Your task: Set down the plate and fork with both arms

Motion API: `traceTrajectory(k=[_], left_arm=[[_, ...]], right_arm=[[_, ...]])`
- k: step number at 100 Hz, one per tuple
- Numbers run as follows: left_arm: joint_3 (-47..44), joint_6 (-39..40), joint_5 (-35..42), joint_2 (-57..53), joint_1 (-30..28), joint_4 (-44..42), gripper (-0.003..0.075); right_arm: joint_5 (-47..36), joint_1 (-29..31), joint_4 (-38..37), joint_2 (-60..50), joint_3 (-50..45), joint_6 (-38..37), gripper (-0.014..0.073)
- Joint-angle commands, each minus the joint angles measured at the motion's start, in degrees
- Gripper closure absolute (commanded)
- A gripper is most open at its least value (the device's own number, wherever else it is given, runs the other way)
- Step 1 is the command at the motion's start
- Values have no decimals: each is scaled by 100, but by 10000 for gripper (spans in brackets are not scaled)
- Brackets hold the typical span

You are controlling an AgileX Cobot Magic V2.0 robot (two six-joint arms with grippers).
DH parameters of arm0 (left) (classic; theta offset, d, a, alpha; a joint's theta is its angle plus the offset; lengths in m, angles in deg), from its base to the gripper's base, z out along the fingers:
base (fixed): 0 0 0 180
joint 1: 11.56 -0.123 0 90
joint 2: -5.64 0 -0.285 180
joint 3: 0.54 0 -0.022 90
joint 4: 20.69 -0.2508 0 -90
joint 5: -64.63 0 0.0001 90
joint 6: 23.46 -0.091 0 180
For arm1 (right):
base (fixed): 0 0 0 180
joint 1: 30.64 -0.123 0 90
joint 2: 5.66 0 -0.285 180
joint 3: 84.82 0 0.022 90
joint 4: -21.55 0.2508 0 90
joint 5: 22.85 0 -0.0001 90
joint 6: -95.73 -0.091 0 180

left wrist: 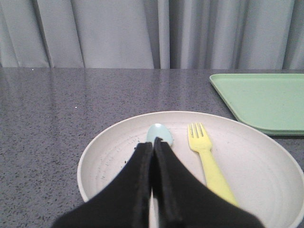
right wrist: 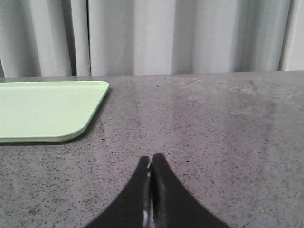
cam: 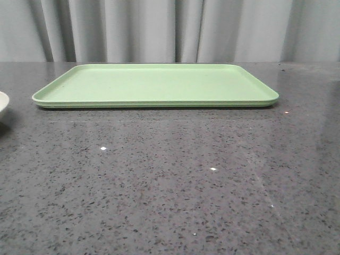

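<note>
Lifting the shallow cream-white plate (left wrist: 266,166) risks sliding off the small yellow plastic fork (left wrist: 209,161); both pincers, left (left wrist: 153,142) and right (right wrist: 151,159), sit together, empty.

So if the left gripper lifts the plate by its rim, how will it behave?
The plate looks rigid and shallow, so it should lift without bending. Its smooth rim may slip between thin fingers. The fork and blue spoon lie loose inside, so any tilt would probably slide them.
</note>
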Motion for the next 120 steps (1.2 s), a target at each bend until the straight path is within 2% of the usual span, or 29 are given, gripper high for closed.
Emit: traceTrajectory(k=[1, 80, 91, 108, 120], left_arm=[[-71, 59, 476, -175, 22, 3, 741], [-71, 59, 497, -175, 22, 3, 741], [-71, 59, 698, -175, 22, 63, 741], [99, 59, 763, -175, 22, 259, 741], [424, 59, 577, -143, 22, 282, 741]], right_arm=[[-492, 35, -40, -137, 37, 25, 660], [-573, 34, -45, -137, 37, 25, 660], [-563, 34, -45, -137, 37, 25, 660], [-510, 34, -45, -127, 112, 25, 660], [-190, 34, -45, -121, 375, 25, 660]])
